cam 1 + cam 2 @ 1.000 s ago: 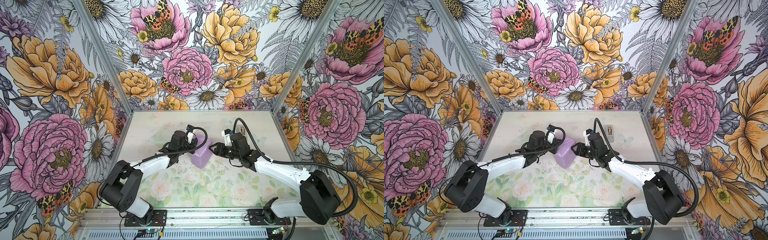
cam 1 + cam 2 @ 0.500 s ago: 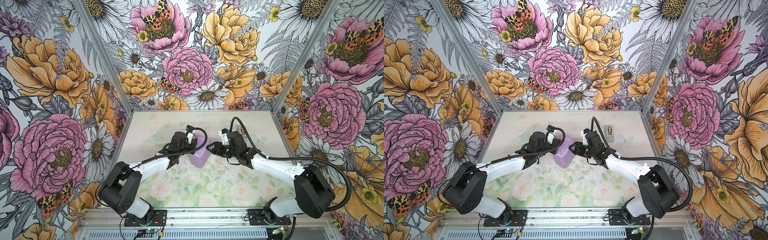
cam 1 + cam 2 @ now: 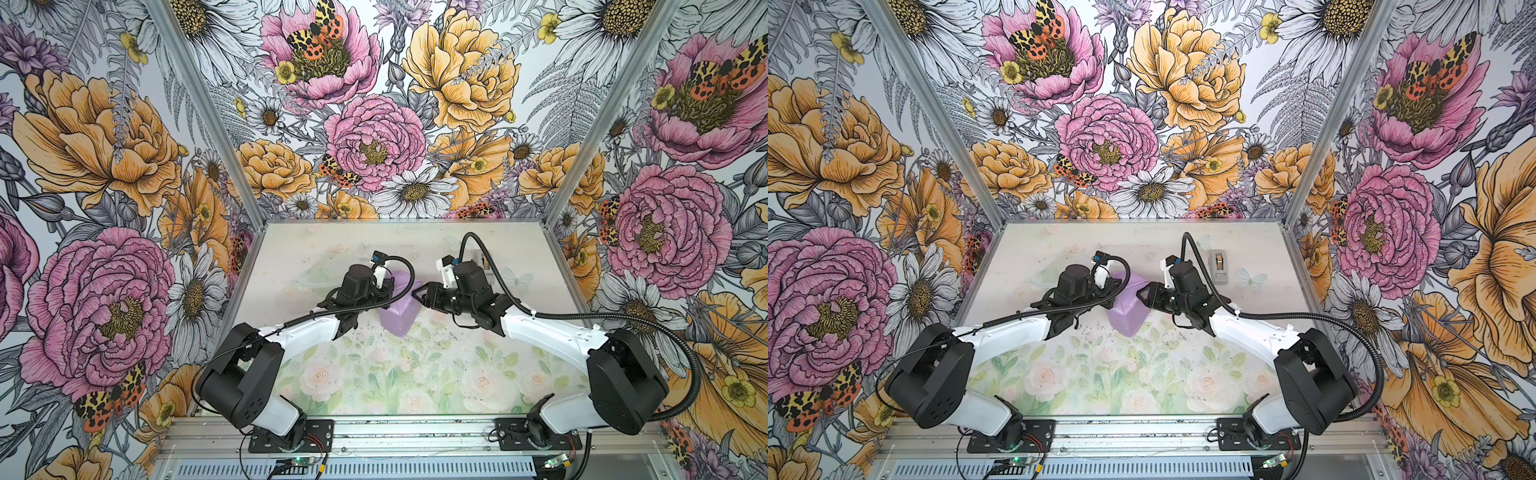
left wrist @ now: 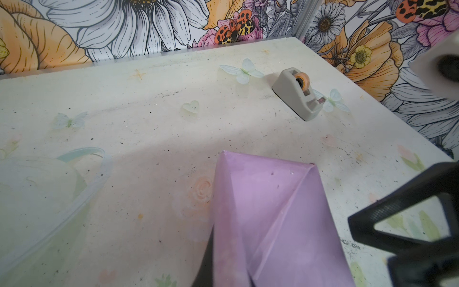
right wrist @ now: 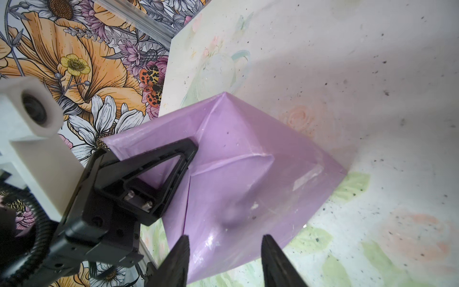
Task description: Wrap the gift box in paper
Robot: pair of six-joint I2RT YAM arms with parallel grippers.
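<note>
Found the left gripper (image 5: 191, 149) with jaws pressed together, its tip laid on a folded flap of the thin, glossy lilac wrapping paper (image 5: 248, 149). Could not tell whether any paper is nipped between the jaws. Judged a hold-down: placed to pin the fold flat and stop the parcel sliding.

Found the right gripper (image 5: 224, 239) with fingers spread, poised just beside the facing side of the parcel, nothing caught between them. Judged to be lining up on the loose end fold, to crease or take it while the opposite side is braced.

Located the paper in both top views near the middle of the frame, slightly below centre, between the two grippers. Seen wrapped round a squarish form, with diagonal end creases. No sight of the navy-blue cardboard gift box itself; presumed inside, wholly covered.

Located a small grey plastic tape dispenser (image 3: 1219, 264) in a top view right of centre, above the right gripper and well apart from the parcel. Presumably left within reach for sealing. Standing on the pale floral-printed tabletop (image 3: 332, 241).

Counted: two grippers, one wrapped parcel, one tape dispenser, no bare box.
</note>
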